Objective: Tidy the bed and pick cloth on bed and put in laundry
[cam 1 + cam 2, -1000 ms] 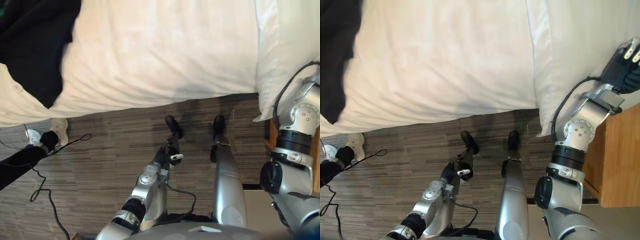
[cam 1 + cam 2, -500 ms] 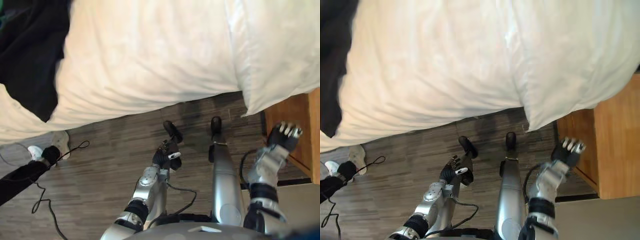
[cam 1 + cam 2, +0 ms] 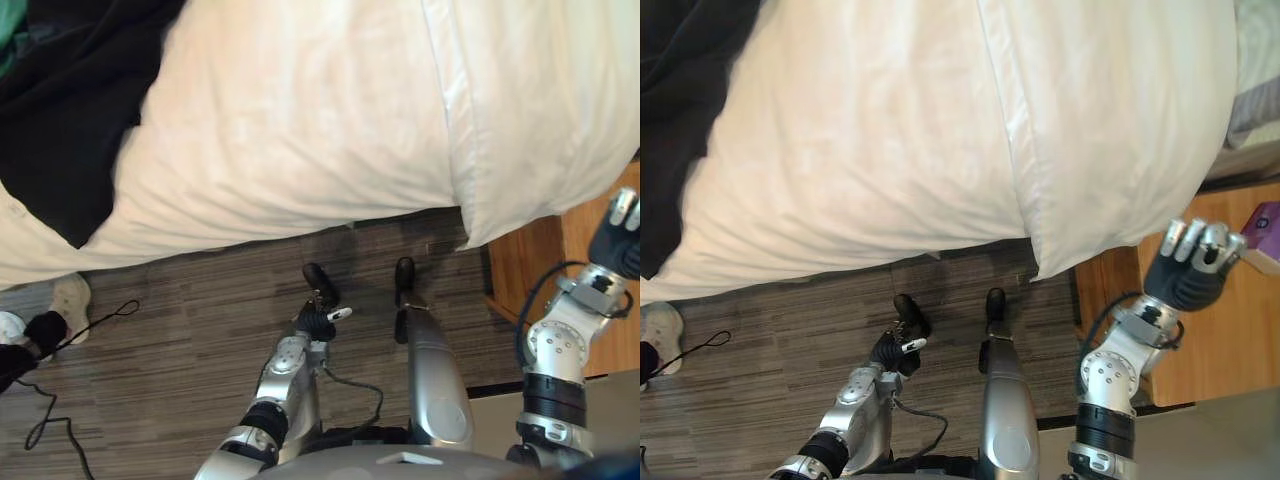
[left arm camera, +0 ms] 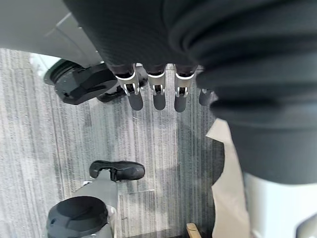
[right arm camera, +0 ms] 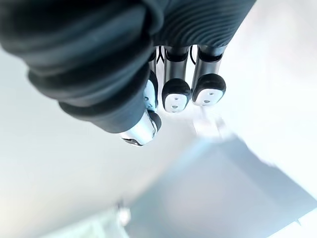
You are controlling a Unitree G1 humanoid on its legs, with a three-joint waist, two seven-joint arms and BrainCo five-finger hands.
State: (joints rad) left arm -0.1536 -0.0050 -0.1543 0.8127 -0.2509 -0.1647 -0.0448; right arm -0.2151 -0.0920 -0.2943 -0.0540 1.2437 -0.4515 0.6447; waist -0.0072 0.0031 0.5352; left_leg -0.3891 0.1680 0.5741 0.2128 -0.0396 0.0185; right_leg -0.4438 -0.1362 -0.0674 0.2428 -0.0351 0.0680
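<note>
Far left, the black cloth point(image 3: 70, 120) lies on the bed point(image 3: 300, 120), spread over the white duvet's near corner. Its upper part runs out of sight, so I can't make out its full shape. A sliver of something green point(image 3: 10, 20) sits beside it at the very corner, too cut off to identify. Below the bed's edge a person's pale shoe point(image 3: 70, 300) stands on the striped floor point(image 3: 180, 380); the rest of that person is cut off.

Toward the middle, the left hand point(image 3: 314, 323) hangs low over the floor, well apart from the bed. Its fingers point(image 4: 154, 99) hang fairly straight and a little apart, holding nothing.

Further right, a big white pillow point(image 3: 1110, 120) overhangs the bed's side and hides the mattress edge there.

Far right, the right hand point(image 3: 1188, 270) is raised near the pillow's lower corner, above a wooden bedside cabinet point(image 3: 1220, 350). Its fingers point(image 5: 177, 94) are loosely bent, side by side, around nothing. A purple object point(image 3: 1266, 224) rests on the cabinet, mostly cut off.
</note>
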